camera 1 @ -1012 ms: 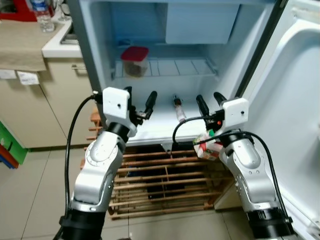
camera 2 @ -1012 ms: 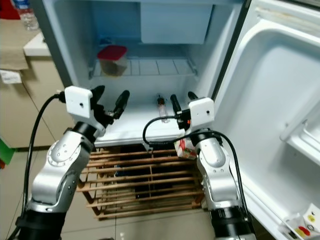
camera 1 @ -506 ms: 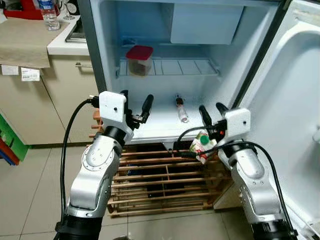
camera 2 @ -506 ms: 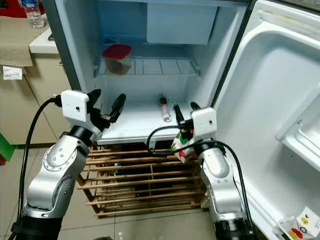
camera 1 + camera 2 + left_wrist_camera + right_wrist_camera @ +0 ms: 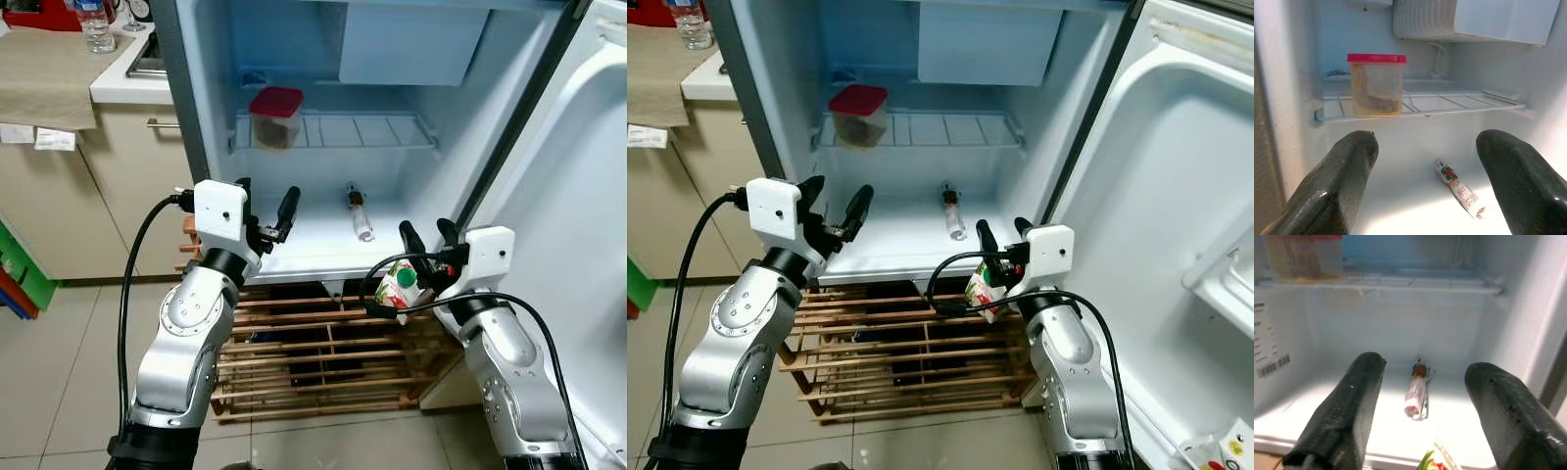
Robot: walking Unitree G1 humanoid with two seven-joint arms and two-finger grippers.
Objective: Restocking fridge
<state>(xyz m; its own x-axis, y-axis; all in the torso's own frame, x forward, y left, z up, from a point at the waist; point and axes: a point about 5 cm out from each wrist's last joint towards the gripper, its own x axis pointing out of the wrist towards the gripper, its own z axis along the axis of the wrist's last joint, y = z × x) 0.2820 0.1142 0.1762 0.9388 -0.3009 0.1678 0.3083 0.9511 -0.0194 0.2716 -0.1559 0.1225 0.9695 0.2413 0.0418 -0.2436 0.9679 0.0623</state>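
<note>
No readable text anywhere.

- White sticker on the fridge's inner left wall (image 5: 1271,364): barcode plus a few lines of print, too blurred to read.
- Small white tube-shaped packet lying on the fridge floor (image 5: 1458,188): red emblem and line drawing, lettering too small.
- Two white paper tags on the beige cabinet front (image 5: 39,137): print illegible.
- White carton with green cap (image 5: 397,286): graphics only, no legible words.

Both silver arms are raised and bent at the elbow, wrists level. The left gripper (image 5: 266,204) points forward, its black fingers spread with nothing between them. The right gripper (image 5: 428,239), lower and further right, also has its fingers parted
</note>
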